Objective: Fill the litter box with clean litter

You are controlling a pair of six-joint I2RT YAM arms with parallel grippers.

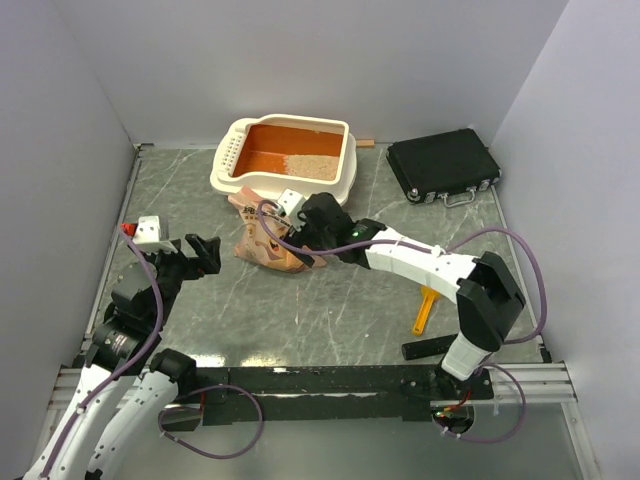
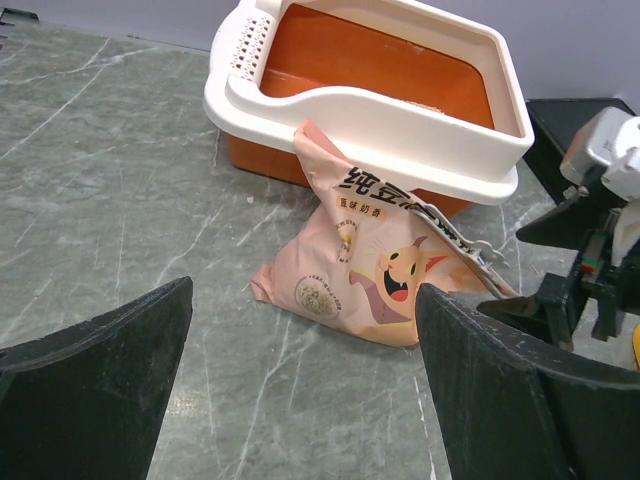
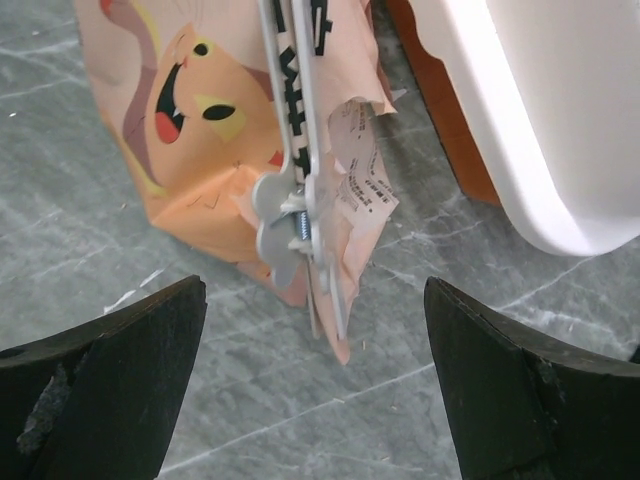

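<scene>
So the litter box (image 1: 230, 155) sits toward the far side of the surface (image 1: 330, 310), a bit left of center, with the slotted short end facing left. There's only a patch of clean litter (image 1: 312, 166) in it, over in the right part of the tray, and the rest of the orange bottom is bare. The tan paper bag (image 1: 268, 243) with the cartoon face is slumped on the surface right in front of the box. From the left wrist view its top corner comes up against the cream rim, so it looks like it's leaning on the near wall. A clear, whitish plastic clip (image 3: 300, 200) runs along the bag's folded top edge. The right gripper (image 1: 305, 225) is right over that end of the bag with its jaws spread wide. In its own wrist view the clip sits in the gap between the two fingers (image 3: 120, 380), but I honestly can't tell whether anything is touching it, and nothing is pinched. The left gripper (image 1: 205, 252) is spread wide too, holding nothing, off to the left of the bag and apart from it, pointed toward it. Off to the right there's a black flat case (image 1: 443, 166) at the far side, and a small orange-yellow scoop (image 1: 427, 310) lies on the surface by the right arm, partly hidden behind it.
</scene>
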